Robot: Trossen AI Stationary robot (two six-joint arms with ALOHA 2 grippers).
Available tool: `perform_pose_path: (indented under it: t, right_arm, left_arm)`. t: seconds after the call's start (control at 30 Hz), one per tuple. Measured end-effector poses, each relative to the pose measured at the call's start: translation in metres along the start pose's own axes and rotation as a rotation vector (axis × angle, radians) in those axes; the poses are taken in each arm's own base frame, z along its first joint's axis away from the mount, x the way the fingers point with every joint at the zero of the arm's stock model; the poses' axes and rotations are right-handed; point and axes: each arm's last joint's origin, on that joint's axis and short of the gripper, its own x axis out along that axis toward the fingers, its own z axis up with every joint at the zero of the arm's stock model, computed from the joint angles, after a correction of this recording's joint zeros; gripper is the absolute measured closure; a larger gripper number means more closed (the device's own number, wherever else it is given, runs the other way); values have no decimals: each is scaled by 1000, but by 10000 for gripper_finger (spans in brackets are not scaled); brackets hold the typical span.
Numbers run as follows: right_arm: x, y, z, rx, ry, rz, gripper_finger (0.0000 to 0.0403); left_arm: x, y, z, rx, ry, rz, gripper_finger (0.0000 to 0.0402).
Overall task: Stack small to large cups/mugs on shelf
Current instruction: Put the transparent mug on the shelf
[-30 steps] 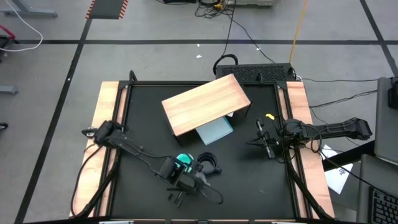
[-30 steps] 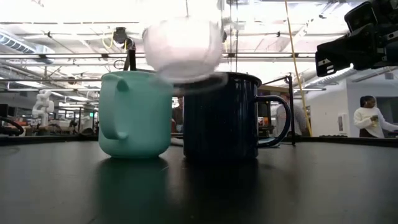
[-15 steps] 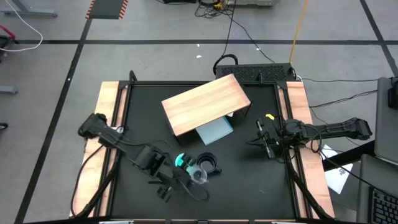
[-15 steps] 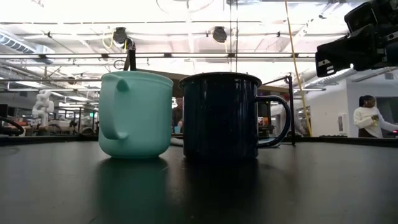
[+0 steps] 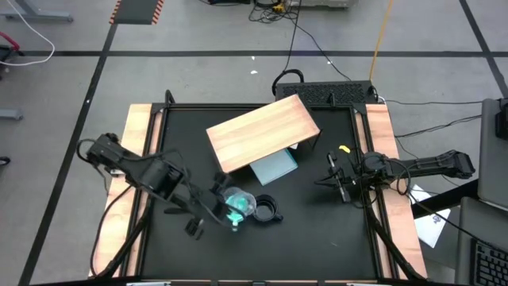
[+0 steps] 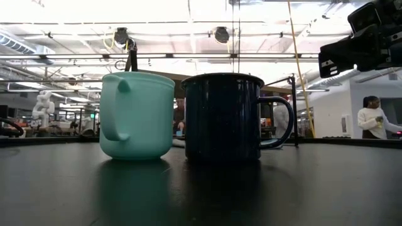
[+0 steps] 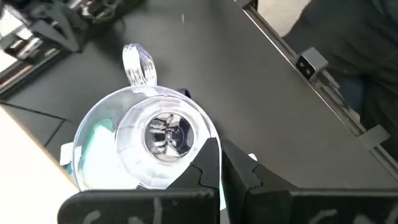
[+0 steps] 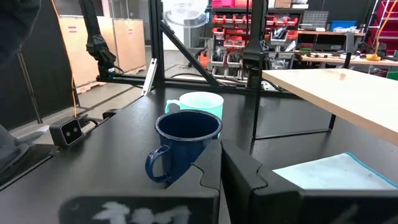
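Note:
My left gripper (image 5: 225,203) is shut on the small clear glass cup (image 5: 236,198) and holds it in the air over the turquoise mug (image 5: 236,211). The black mug (image 5: 266,211) stands just right of the turquoise one, both upright on the black table, handles outward (image 6: 276,122). In the right wrist view the glass cup (image 8: 185,12) hangs high above both mugs; it is out of the low view. The wooden shelf (image 5: 262,131) stands at the far middle. My right gripper (image 5: 325,180) waits, shut, at the table's right. My left gripper holds the glass cup by its rim and wall (image 7: 208,142), on the side opposite the cup's handle (image 7: 138,62). One finger (image 7: 205,165) seems to lie inside and the other (image 7: 249,177) outside. The fingers slant down from the table's left. The cup is lifted clear, mouth up.
A pale blue-grey sheet (image 5: 275,167) lies under the shelf's near right edge. A small yellow item (image 5: 344,148) lies by the right arm. People stand in the room beyond the table (image 6: 370,122). Bare black table lies near and to the right of the mugs.
My left gripper has risen with the glass cup, which has left the top of the low view. The gripper has drawn back toward the table's left and far side, so the cup has gone from over the black mug's near side to over the turquoise mug.

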Motion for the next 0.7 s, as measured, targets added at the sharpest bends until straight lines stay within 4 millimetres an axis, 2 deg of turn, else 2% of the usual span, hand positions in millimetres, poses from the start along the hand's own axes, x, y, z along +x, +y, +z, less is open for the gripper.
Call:
perform_pose_path:
  t: [0.2,0.43,0.7]
  right_arm:
    - [0,0,0,0,0,0,403]
    - [0,0,0,0,0,0,403]
    - [0,0,0,0,0,0,403]
  left_arm:
    - [-26,13,-12,-53,0,23,401]
    - [-28,15,-29,-11,-33,43,401]
    - [-24,21,-82,-31,-217,25,401]
